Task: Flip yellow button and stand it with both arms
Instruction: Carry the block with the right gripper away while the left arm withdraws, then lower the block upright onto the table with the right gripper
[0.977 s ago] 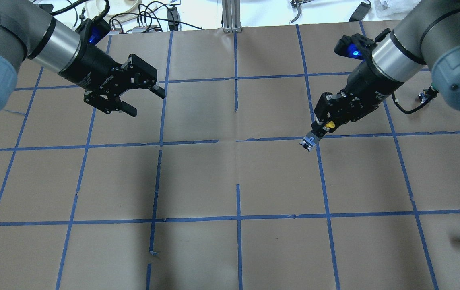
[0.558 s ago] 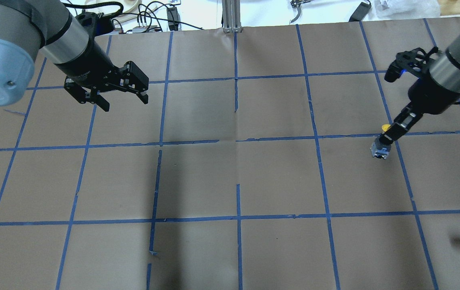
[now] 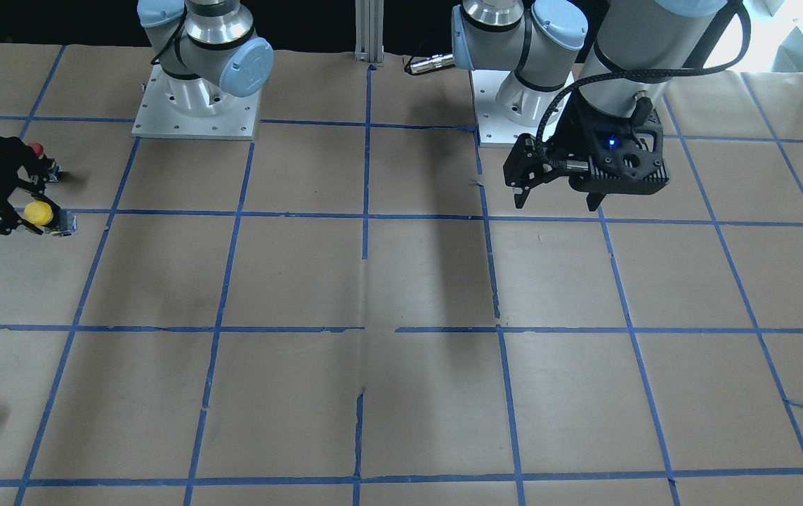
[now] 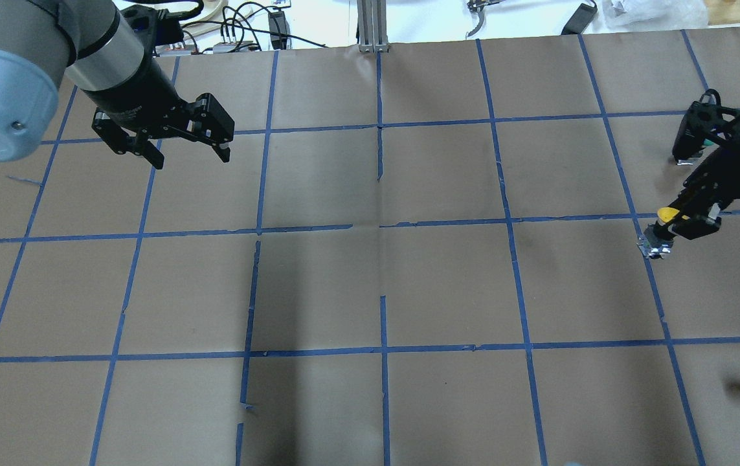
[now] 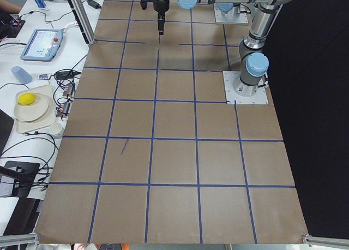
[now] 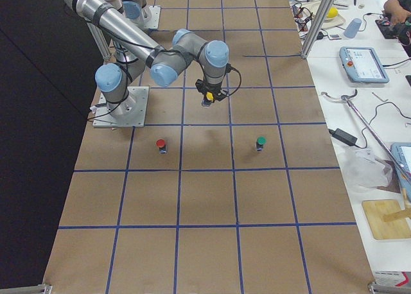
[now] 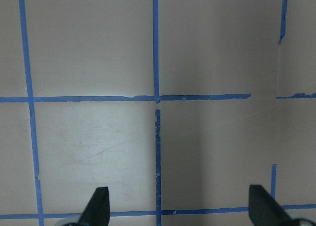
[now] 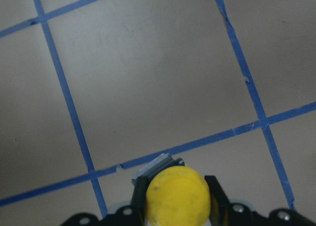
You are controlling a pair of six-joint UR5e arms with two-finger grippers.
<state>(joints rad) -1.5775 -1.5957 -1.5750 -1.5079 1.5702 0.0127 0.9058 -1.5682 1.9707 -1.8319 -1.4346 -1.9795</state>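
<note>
Yellow button (image 4: 666,214): was pinched in the right gripper (image 4: 680,223) near the table's (image 4: 447,291) right edge in the overhead view, just beside a crossing of blue tape (image 4: 382,353) lines. Its yellow cap sat next to the gripper. Its dark, grey-ended body pointed away from the wrist and down toward the table at a tilt. The body was held clear of the table.

Right gripper: its fingers (image 8: 213,189) were pressed against the button from both sides. In the right wrist view the yellow cap filled the gap between them, and the grey end of the body showed just beyond it.

Left gripper (image 4: 191,158): hung above the table on the opposite side, well apart from the button, pointing down. Its fingers were spread wide with nothing between them. In the left wrist view only the two tips showed at the bottom corners, over bare paper and tape.

Red-capped button (image 6: 160,144): stood upright on the table with its cap up, near the right gripper but apart from it.

Green-capped button (image 6: 260,142): stood upright in the same row of squares as the red one, well apart from it and farther from the robot's base.

Table: was covered in brown paper and marked into squares by the blue tape.
</note>
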